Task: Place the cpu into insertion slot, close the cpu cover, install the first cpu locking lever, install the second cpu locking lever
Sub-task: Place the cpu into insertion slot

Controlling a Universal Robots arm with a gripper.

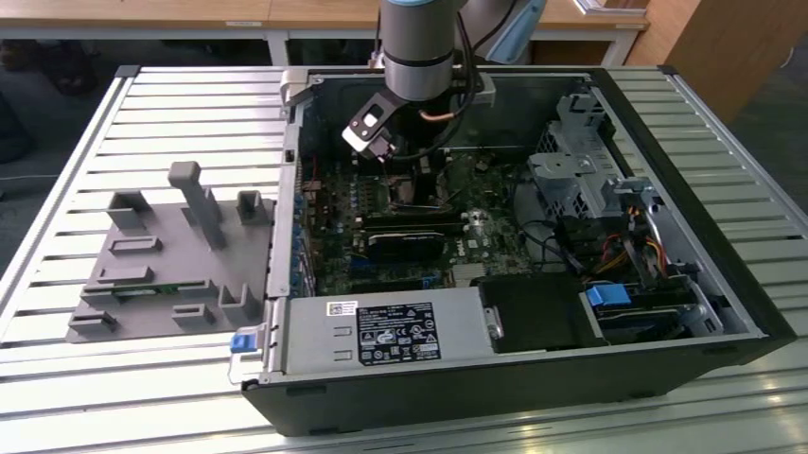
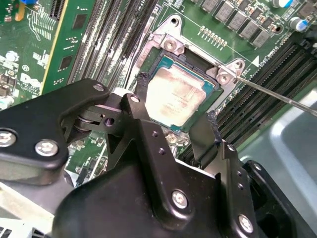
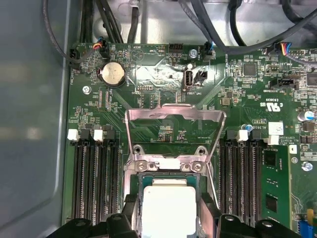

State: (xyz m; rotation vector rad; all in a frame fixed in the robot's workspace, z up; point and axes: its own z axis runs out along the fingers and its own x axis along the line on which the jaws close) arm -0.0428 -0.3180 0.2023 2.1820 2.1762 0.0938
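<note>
The cpu [image 2: 181, 94], a pale silvery square chip, lies flat in the insertion slot [image 2: 194, 60] on the green motherboard. It shows in the first wrist view too, cpu [image 3: 167, 208] in slot [image 3: 168, 169]. My gripper [image 2: 176, 104] straddles the chip, its black fingers [image 2: 140, 94] open on either side, not gripping it. The cpu cover [image 3: 148, 113], a thin silvery frame, stands tilted up, open behind the slot. A thin metal locking lever [image 2: 277, 94] sticks out beside the slot. In the exterior view my gripper [image 1: 401, 175] reaches down into the open computer case.
Long black memory slots [image 3: 94, 183] flank the socket on both sides, and a green card [image 3: 275, 188] sits in one. Cables [image 3: 99, 20] run along the case wall, above a coin battery [image 3: 112, 74]. A grey fixture [image 1: 177, 255] stands on the slatted table at the exterior view's left.
</note>
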